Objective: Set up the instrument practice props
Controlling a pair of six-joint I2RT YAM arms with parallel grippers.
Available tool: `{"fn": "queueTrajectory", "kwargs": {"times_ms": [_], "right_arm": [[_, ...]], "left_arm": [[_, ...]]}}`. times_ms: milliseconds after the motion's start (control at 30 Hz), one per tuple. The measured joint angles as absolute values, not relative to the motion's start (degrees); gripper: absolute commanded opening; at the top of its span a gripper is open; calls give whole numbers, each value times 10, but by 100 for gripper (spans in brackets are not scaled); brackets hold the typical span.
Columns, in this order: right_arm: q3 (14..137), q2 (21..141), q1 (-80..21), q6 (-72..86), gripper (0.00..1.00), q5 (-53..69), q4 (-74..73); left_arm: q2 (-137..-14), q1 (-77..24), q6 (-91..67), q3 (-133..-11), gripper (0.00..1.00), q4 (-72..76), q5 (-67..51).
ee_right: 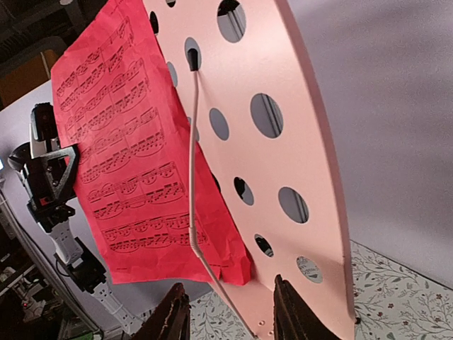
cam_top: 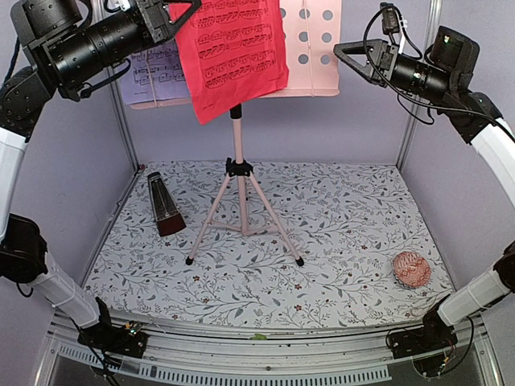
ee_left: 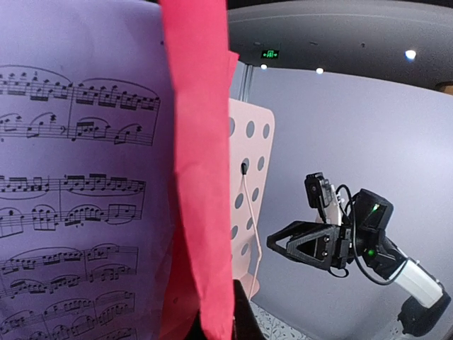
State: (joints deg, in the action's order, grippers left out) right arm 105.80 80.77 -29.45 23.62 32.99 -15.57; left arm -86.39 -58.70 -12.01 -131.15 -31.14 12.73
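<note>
Desk carries lilac sheet with red sheet crooked over it, its left edge pinched in closed left gripper; right gripper open, empty, just beside desk's right edge; metronome left of stand legs

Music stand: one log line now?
music stand upright | lilac sheet on desk | left fingers gripping red sheet | right fingers open beside desk | metronome on mat

Music stand upright, sheets on desk.
Red sheet tilted, overlapping lilac sheet; brown metronome near its left leg.
</note>
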Motion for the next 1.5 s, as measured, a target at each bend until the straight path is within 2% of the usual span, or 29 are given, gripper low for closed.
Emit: {"fn": "queueTrajectory", "kwargs": {"times_ms": [133,400,1200,1400,1500], "right_arm": [[1058,821,-292,273,40,398,-126],[1058,828,-292,312,39,429,-67],[1135,907,-338,347,33,380,-33],[1138,919,-337,350,25,370,-33],[1140,926,-337,352,12,370,-32]], "left_arm": [[-878,-584,-90,-1342,0,-323,140],[-900,-570,-49,-1351,0,-325,142],[-927,-549,4,-1372,0,-312,138],[-930,-545,9,-1374,0,-309,137],[-932,-543,11,-1374,0,-308,136]]}}
